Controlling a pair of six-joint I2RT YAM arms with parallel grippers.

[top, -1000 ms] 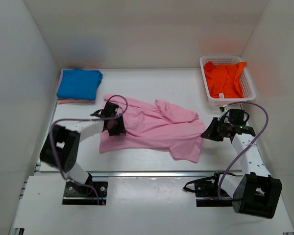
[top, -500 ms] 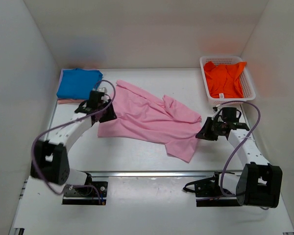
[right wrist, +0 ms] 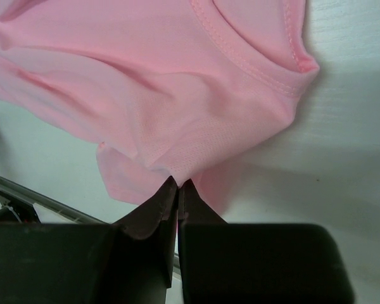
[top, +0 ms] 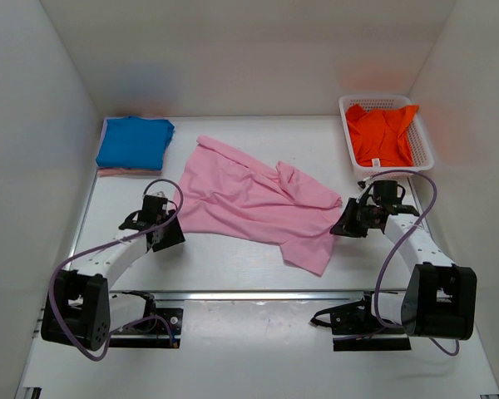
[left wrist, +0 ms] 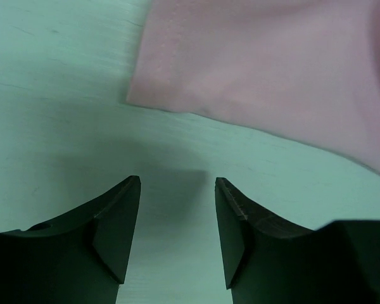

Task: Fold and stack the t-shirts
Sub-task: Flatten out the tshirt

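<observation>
The pink t-shirt lies spread and wrinkled across the middle of the table. My right gripper is shut on its right edge, the fabric pinched between the fingertips. My left gripper is open and empty just off the shirt's near left corner, above bare table. The blue t-shirt lies folded at the back left on top of a pink layer. The orange t-shirt sits crumpled in the white basket at the back right.
White walls close in the table on the left, back and right. A metal rail runs along the table's near edge. Purple cables loop over both arms.
My left gripper has let go of the pink shirt's left side and drawn back toward me. The shirt is still spread and wrinkled. My right gripper kept its hold.
</observation>
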